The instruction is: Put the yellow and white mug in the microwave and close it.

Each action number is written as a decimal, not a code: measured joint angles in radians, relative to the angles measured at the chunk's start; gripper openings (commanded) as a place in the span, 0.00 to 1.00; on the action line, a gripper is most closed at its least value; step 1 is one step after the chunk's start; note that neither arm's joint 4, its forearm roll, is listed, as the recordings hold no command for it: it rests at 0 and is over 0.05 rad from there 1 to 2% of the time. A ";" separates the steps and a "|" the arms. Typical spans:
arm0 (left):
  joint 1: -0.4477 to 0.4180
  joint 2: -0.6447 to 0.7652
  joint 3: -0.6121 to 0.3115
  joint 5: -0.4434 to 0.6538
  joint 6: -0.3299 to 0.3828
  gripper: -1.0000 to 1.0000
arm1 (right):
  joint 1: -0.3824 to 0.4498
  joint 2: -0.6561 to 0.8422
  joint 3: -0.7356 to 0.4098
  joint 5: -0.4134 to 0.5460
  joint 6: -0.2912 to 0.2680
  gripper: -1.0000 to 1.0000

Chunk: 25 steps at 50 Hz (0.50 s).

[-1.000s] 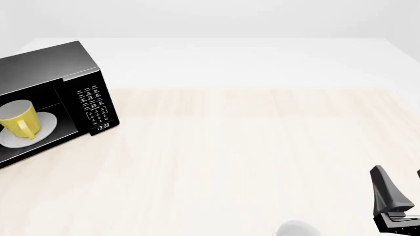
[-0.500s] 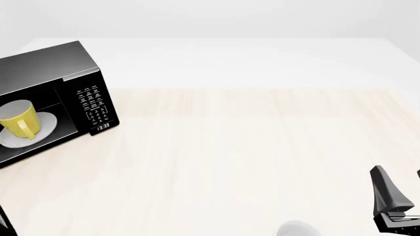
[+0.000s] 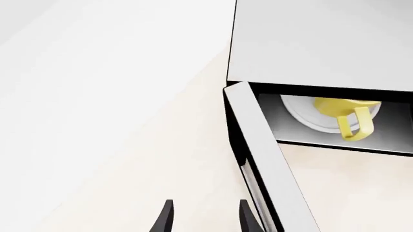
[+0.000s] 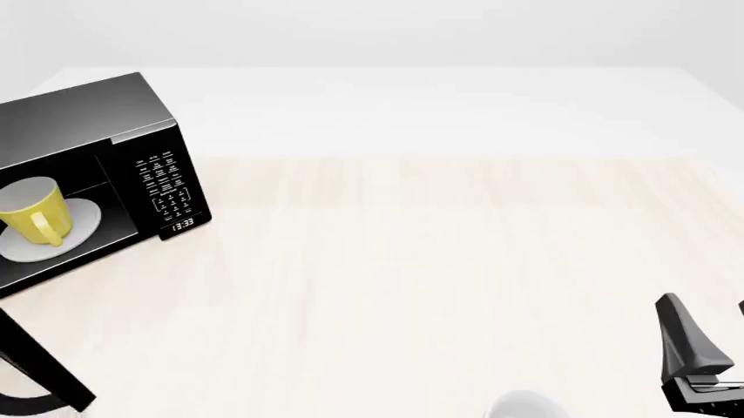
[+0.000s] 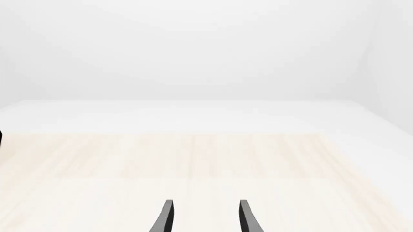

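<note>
The yellow and white mug (image 4: pixel 33 212) stands upright on the white turntable plate (image 4: pixel 82 228) inside the black microwave (image 4: pixel 111 113) at the far left. In the left wrist view the mug (image 3: pixel 345 112) shows through the open front. The microwave door (image 3: pixel 264 159) stands ajar, and its black edge (image 4: pixel 47 361) crosses the front view's bottom left corner. My left gripper (image 3: pixel 205 216) is open, empty and close beside the door's outer face. My right gripper (image 4: pixel 706 306) hangs open and empty at the near right, with its fingertips (image 5: pixel 166 212) apart.
A plain white rounded vessel (image 4: pixel 525 406) peeks in at the front edge, just left of my right arm. The microwave's keypad and clock display (image 4: pixel 169 187) face the table's middle. Pale wood tabletop (image 4: pixel 442 261) stretches between the microwave and my right gripper.
The black door edge has swung into the front view at the bottom left, moving rightward toward the microwave's front. The mug and the right gripper have not moved.
</note>
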 measured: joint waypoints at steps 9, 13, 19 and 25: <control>-0.034 -0.002 0.010 -0.011 -0.005 1.00 | 0.000 0.000 0.000 0.000 0.000 1.00; -0.045 -0.002 0.013 -0.014 -0.006 1.00 | 0.000 0.000 0.000 0.000 0.000 1.00; -0.067 -0.005 0.017 -0.019 -0.010 1.00 | 0.000 0.000 0.000 0.000 0.000 1.00; -0.088 -0.009 0.018 -0.021 -0.014 1.00 | 0.000 0.000 0.000 0.000 0.000 1.00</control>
